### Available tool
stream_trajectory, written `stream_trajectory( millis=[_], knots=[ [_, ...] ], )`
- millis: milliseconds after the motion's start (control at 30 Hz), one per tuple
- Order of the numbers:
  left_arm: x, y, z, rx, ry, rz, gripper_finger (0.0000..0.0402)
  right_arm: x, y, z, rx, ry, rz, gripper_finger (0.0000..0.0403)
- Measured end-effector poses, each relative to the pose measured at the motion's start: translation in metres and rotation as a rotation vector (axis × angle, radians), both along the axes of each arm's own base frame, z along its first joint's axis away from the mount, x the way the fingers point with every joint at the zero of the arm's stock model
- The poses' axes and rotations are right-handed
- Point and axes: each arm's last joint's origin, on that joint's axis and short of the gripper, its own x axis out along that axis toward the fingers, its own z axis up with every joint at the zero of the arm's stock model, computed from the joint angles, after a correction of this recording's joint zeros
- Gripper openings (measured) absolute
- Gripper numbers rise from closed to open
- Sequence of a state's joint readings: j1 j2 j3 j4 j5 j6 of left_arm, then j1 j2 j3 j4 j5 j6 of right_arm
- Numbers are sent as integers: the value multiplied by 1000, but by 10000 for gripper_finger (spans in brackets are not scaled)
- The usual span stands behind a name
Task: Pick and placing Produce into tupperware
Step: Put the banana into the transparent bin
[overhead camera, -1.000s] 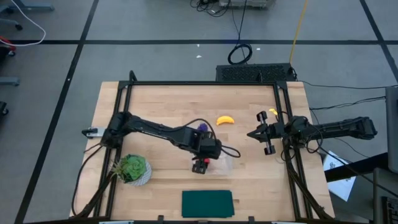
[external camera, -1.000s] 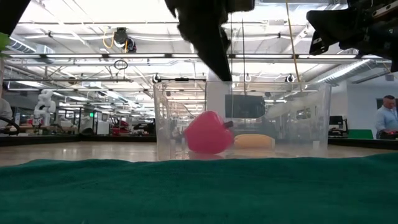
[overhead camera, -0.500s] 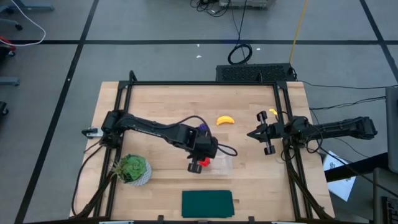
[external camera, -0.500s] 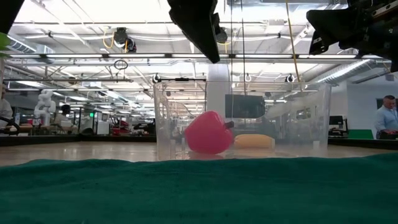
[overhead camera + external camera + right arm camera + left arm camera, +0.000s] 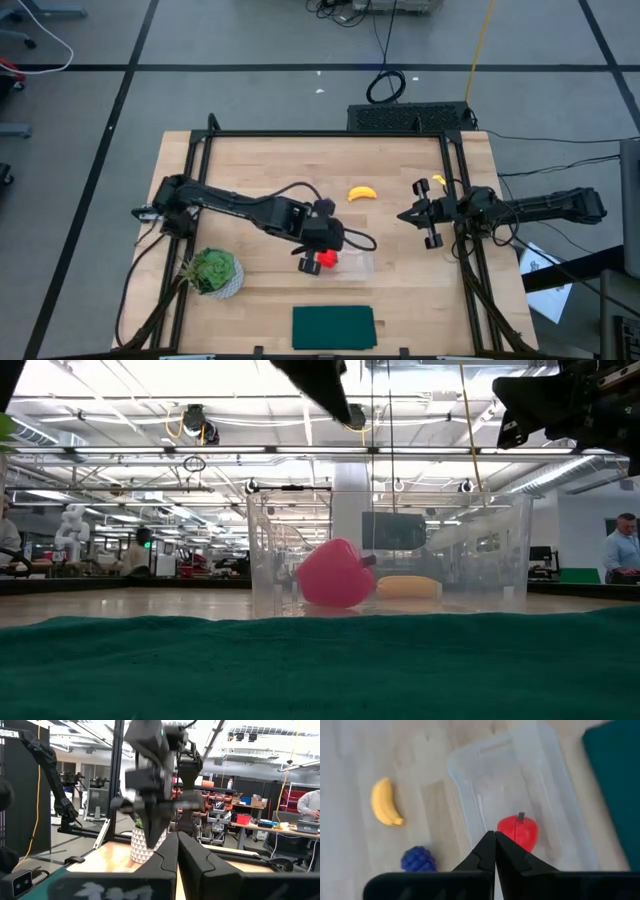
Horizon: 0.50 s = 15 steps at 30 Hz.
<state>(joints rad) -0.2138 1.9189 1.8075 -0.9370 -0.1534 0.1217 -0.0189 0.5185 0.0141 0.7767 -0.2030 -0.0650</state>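
The red fruit (image 5: 328, 260) (image 5: 518, 831) lies on the floor of the clear tupperware (image 5: 357, 266) (image 5: 465, 785), near its left end. My left gripper (image 5: 306, 264) (image 5: 495, 834) hovers shut and empty above that end, clear of the rim. The yellow banana (image 5: 361, 193) (image 5: 385, 808) and the purple grape bunch (image 5: 418, 859) lie on the wooden table beyond the tupperware. My right gripper (image 5: 403, 215) (image 5: 176, 836) waits shut and empty in the air at the table's right side.
A leafy plant in a white pot (image 5: 212, 270) stands at the near left. A dark green cloth (image 5: 333, 327) (image 5: 320, 665) lies at the near edge, in front of the tupperware. Black frame rails (image 5: 455, 200) run along the table's sides.
My left gripper has risen out of the tupperware, drifted a little toward the table's left edge, and its fingers have come together. The red fruit has stayed on the tupperware's floor.
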Motion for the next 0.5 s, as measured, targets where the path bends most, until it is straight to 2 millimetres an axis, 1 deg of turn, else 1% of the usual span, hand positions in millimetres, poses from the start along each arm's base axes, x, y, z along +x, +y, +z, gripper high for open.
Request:
stream_trajectory(
  millis=[133,300,433,500],
  knots=[
    [-16,-1,29,14,-86,-4,9,0,0,0,-1,2,0,0],
    [-40,4,67,22,-204,24,3,0,0,0,0,0,0,0],
    [-52,7,83,17,-251,26,4,0,0,0,0,-1,0,0],
    [-58,9,88,18,-255,24,2,0,0,0,0,0,0,0]
  ],
)
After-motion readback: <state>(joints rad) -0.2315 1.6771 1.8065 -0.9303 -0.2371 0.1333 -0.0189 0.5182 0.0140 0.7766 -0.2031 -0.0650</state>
